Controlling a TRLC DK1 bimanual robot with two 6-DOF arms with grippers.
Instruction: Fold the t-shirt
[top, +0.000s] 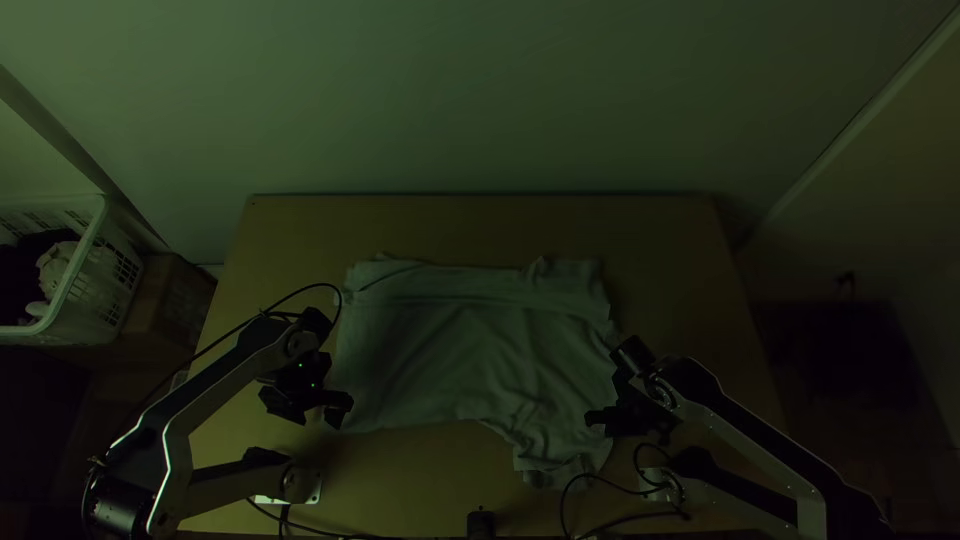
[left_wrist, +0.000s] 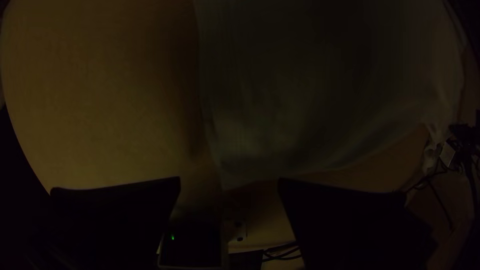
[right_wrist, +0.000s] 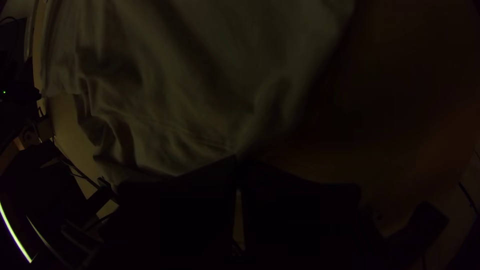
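Top view puts the t-shirt (top: 460, 350) rumpled on the table (top: 660, 230), long axis side to side; its near left corner, likely the next grip, lies at the gap of the left gripper (left_wrist: 229, 178), fingers spread; the right gripper (right_wrist: 237, 159), farther from that corner, pinches the shirt's right side; no writing is legible.

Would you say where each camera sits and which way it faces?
Top view: high over the table's near edge, facing steeply down; left arm and right arm show.
Left wrist view: on that arm, facing t-shirt and table; left gripper, open.
Right wrist view: on that arm, facing likewise; right gripper, shut.
Both wrist views share the t-shirt.
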